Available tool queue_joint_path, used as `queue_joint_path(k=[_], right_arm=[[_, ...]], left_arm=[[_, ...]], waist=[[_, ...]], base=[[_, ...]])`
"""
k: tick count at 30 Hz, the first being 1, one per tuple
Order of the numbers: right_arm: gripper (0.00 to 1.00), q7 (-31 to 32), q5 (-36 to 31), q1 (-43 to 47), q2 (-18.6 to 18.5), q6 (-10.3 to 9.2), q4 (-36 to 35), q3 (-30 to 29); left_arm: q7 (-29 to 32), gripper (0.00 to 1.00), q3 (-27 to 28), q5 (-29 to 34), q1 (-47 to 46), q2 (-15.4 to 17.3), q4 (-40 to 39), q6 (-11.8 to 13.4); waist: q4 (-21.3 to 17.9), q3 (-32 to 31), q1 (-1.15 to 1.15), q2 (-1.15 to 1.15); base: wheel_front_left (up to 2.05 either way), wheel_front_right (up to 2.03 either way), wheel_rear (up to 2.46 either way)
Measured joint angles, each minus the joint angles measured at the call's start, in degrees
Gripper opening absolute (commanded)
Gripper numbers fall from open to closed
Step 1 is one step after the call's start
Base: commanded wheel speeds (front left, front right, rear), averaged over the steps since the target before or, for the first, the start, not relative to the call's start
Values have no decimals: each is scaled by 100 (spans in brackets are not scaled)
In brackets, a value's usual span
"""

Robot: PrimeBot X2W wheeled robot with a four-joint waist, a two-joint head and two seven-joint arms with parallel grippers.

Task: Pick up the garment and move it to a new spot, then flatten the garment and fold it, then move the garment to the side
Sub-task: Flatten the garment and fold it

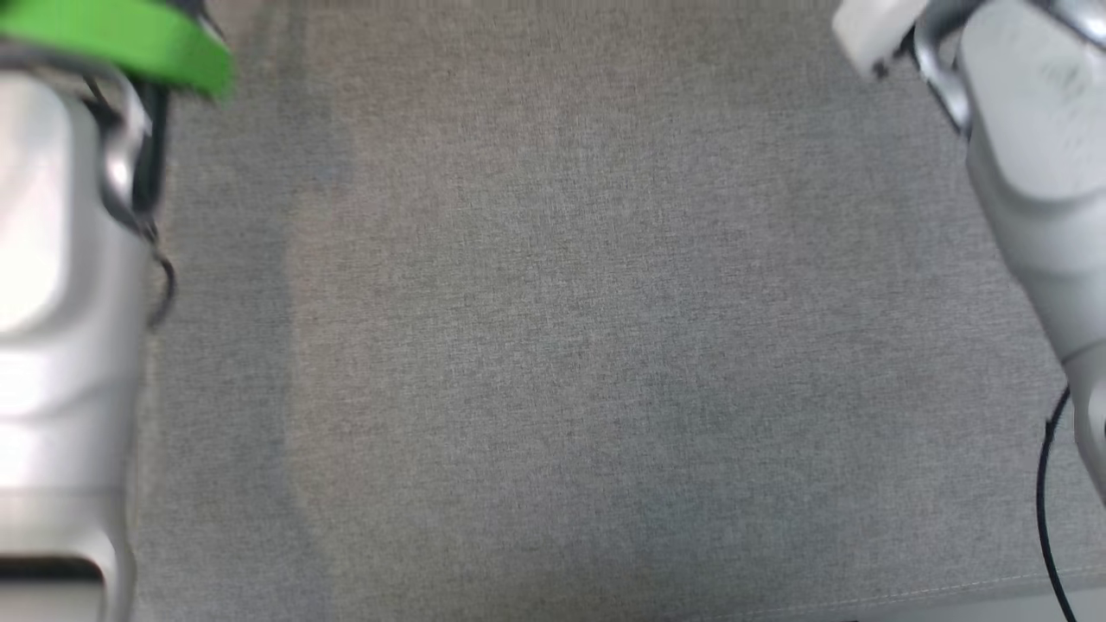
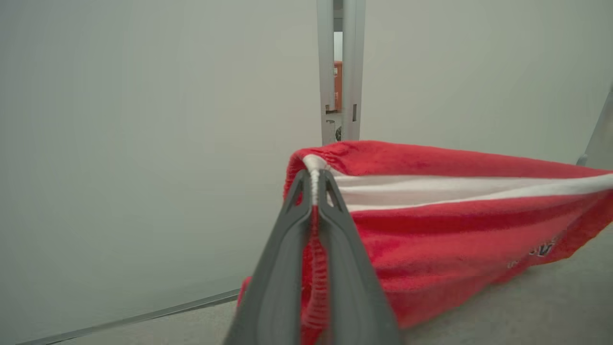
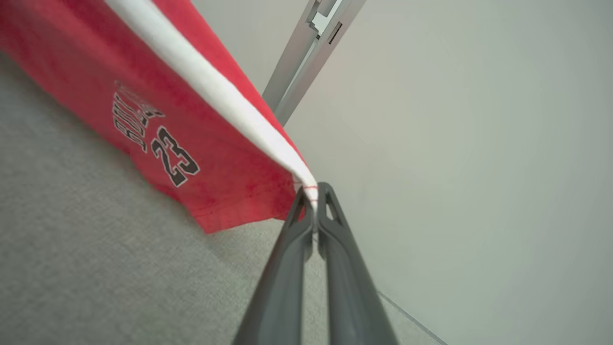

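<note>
The garment (image 2: 455, 239) is red with a white band and black lettering with the number 23 (image 3: 167, 153). It hangs stretched between my two grippers above the grey cloth surface, its lower edge near or on the cloth. In the left wrist view my left gripper (image 2: 314, 184) is shut on one end of the white band. My right gripper (image 3: 313, 194) is shut on the other end of the band in the right wrist view. The head view has my pale left forearm (image 1: 60, 302) and right forearm (image 1: 1037, 173) at the sides, with the garment out of its frame.
A grey fabric-covered table (image 1: 562, 345) spreads below, its front edge at the bottom right (image 1: 950, 596). A plain pale wall (image 2: 143, 143) with a metal post (image 2: 340, 72) stands just beyond the garment. A green band (image 1: 121, 39) sits on the left arm.
</note>
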Motion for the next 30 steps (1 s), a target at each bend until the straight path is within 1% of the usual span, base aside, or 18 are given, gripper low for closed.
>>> queue_joint_path(k=[3, 6, 11, 15, 19, 24, 27, 30], right_arm=[[0, 0, 157, 488, -113, 0, -110, 323], [0, 0, 380, 906, -244, 0, -194, 652], [0, 0, 1047, 1530, -476, 0, -3, 1210], [0, 0, 1539, 1835, -606, 0, 68, 1717], [0, 0, 1936, 2101, -821, 0, 292, 2319], [0, 70, 2609, 2283, -1191, 0, 277, 2954], [0, 255, 3008, 2396, -1478, 1, 100, 3352], [0, 483, 3490, 2526, -1758, 3, -269, 3780]], left_arm=[[1, 0, -187, 55, 716, -21, -290, -2], [1, 0, -389, 110, 1368, 46, -443, -2], [1, 0, -906, 144, 2281, 154, -469, -2], [1, 0, -1207, 183, 2800, 233, -522, -2], [0, 0, -1325, 190, 3241, 246, -680, -2], [0, 0, -1486, 244, 3722, 264, -988, -12], [0, 0, -1477, 244, 3990, 272, -1136, -18], [1, 0, -1459, 238, 4263, 290, -1270, -18]], waist=[[30, -229, -1, 0], [62, -497, -1, 0], [129, -1000, -1, 0], [183, -1389, -1, 0], [230, -1744, -1, 0], [280, -2178, -1, 0], [289, -2397, -1, 0], [276, -2585, -1, 0]], base=[[0, 0, 0], [0, 0, 0], [0, 0, 0], [0, 0, 0], [0, 0, 0], [0, 0, 0], [0, 0, 0], [0, 0, 0]])
